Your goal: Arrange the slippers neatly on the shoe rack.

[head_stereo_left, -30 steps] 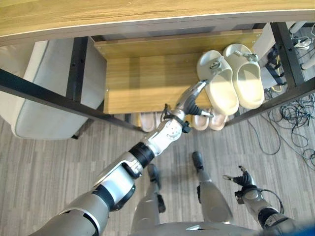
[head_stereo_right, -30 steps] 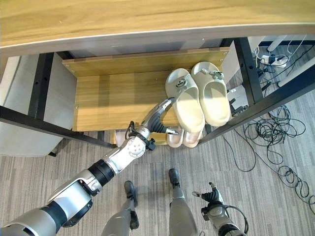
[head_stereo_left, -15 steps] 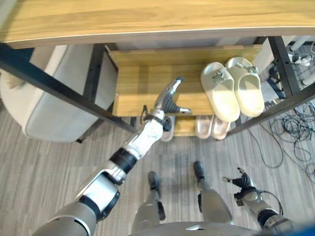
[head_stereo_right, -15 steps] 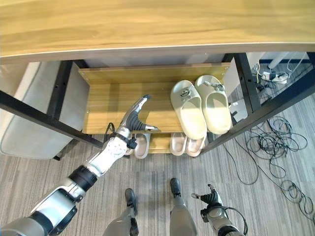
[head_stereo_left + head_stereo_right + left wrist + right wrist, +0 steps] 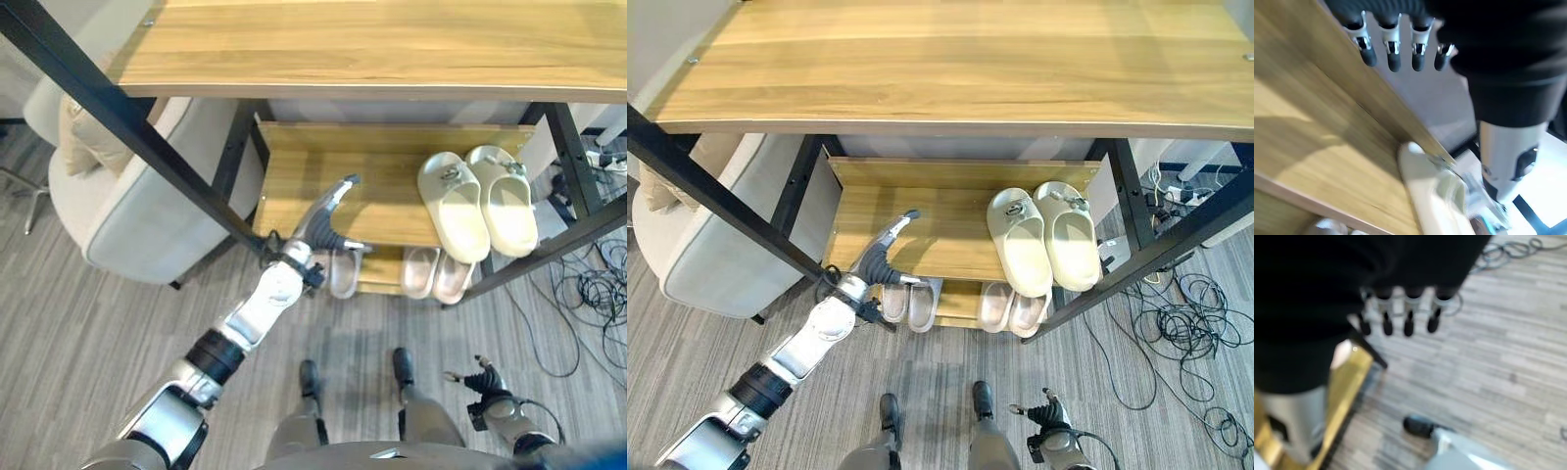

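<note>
A pair of cream slippers (image 5: 477, 201) lies side by side at the right end of the middle wooden shelf (image 5: 333, 186) of the shoe rack. Two pairs of pale pink slippers (image 5: 435, 275) sit on the lower shelf beneath it. My left hand (image 5: 328, 215) hovers over the shelf's front edge, well left of the cream pair, open with straight fingers (image 5: 1393, 51) and empty. One cream slipper (image 5: 1437, 193) shows beyond it in the left wrist view. My right hand (image 5: 477, 377) hangs low over the floor at the lower right, open with relaxed fingers (image 5: 1408, 318), holding nothing.
The rack's wide wooden top (image 5: 392, 49) spans the view above black metal posts (image 5: 118, 108). A grey padded chair (image 5: 147, 206) stands to the left of the rack. Loose cables (image 5: 588, 313) lie on the wood-pattern floor at the right.
My left hand has drawn back left, away from the cream slippers, to the shelf's front edge. The head camera has shifted, so the rack top now shows more fully.
</note>
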`<state>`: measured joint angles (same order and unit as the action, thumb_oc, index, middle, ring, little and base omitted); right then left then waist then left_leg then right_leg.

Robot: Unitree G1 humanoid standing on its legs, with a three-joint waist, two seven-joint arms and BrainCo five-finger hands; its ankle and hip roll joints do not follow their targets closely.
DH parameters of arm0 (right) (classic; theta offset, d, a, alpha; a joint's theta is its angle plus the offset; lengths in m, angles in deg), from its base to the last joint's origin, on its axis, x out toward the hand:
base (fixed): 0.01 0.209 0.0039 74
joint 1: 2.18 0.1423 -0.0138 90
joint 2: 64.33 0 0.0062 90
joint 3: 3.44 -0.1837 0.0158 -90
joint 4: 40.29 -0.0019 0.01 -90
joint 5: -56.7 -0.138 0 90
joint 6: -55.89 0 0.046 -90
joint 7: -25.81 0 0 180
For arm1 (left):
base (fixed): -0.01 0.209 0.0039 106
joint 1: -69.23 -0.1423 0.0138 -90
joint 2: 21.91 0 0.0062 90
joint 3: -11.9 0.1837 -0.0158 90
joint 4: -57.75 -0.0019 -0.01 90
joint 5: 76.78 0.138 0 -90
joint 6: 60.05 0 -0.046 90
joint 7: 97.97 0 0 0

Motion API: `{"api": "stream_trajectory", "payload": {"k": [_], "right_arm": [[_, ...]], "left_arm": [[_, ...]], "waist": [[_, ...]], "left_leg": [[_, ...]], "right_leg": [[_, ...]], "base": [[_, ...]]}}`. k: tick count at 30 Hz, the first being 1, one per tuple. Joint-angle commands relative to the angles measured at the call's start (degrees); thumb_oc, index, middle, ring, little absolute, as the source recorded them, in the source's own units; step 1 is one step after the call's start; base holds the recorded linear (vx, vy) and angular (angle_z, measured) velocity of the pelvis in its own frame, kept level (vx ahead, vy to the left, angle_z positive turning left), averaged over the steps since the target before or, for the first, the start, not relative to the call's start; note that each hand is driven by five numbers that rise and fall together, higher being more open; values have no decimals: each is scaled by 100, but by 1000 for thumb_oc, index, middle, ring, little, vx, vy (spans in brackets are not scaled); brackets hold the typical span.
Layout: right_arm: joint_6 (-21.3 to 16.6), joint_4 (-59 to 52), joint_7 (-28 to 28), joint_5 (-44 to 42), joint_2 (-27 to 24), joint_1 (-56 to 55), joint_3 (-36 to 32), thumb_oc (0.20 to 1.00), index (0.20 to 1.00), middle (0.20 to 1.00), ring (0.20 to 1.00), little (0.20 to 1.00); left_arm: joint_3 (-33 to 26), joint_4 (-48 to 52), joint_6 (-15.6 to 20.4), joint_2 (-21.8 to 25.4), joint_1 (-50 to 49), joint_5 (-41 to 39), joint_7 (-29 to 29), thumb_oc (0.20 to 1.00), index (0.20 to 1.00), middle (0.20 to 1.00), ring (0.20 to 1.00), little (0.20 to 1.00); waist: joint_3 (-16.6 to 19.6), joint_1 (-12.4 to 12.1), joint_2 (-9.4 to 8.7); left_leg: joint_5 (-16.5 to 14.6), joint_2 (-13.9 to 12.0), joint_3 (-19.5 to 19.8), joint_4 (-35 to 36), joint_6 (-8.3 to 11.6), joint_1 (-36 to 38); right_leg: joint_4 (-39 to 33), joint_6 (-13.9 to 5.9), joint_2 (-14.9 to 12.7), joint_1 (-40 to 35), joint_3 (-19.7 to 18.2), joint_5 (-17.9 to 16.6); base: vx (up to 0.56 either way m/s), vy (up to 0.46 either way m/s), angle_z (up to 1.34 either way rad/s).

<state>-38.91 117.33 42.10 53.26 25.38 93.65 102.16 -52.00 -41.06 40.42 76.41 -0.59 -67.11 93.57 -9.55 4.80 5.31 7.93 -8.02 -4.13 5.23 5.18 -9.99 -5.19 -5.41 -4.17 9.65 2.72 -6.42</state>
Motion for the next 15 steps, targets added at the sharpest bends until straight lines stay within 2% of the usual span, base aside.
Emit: {"api": "stream_trajectory", "payload": {"k": [1, 4, 6, 11, 15], "right_arm": [[4, 82, 2, 155, 9, -85, -212, 1000, 1000, 1000, 1000, 1000], [12, 86, -13, 165, 9, -104, -236, 1000, 1000, 1000, 1000, 1000], [39, 86, -72, 213, 23, -209, -326, 1000, 1000, 1000, 1000, 1000], [49, 68, -106, 280, 35, -311, -364, 1000, 1000, 1000, 1000, 1000], [68, 58, -139, 330, 48, -419, -479, 1000, 1000, 1000, 1000, 1000]], "left_arm": [[-394, 218, 242, 249, -205, 57, -13, 1000, 1000, 1000, 1000, 1000], [-455, 259, 245, 310, -366, 66, -65, 1000, 1000, 1000, 1000, 1000], [-644, 366, 238, 524, -1006, 91, -297, 1000, 1000, 1000, 1000, 1000], [-778, 389, 230, 635, -1325, 192, -408, 1000, 1000, 1000, 1000, 1000], [-1193, 518, 224, 776, -1883, 93, -458, 1000, 1000, 1000, 1000, 1000]], "waist": [[84, -166, -104], [103, -192, -107], [215, -288, -128], [297, -326, -144], [415, -423, -190]], "left_leg": [[-20, -259, 156, -23, 304, -149], [-27, -246, 173, -23, 299, -126], [-59, -211, 216, -23, 277, -31], [-77, -187, 253, -23, 268, 10], [-108, -159, 309, -23, 254, 75]], "right_leg": [[227, -489, -399, -131, 229, 312], [223, -490, -402, -171, 243, 321], [206, -500, -434, -320, 338, 346], [183, -508, -446, -421, 417, 362], [151, -517, -461, -547, 516, 368]], "base": [[34, 0, 6], [16, 5, 3], [62, 29, 21], [20, 14, 9], [36, 8, 6]]}}
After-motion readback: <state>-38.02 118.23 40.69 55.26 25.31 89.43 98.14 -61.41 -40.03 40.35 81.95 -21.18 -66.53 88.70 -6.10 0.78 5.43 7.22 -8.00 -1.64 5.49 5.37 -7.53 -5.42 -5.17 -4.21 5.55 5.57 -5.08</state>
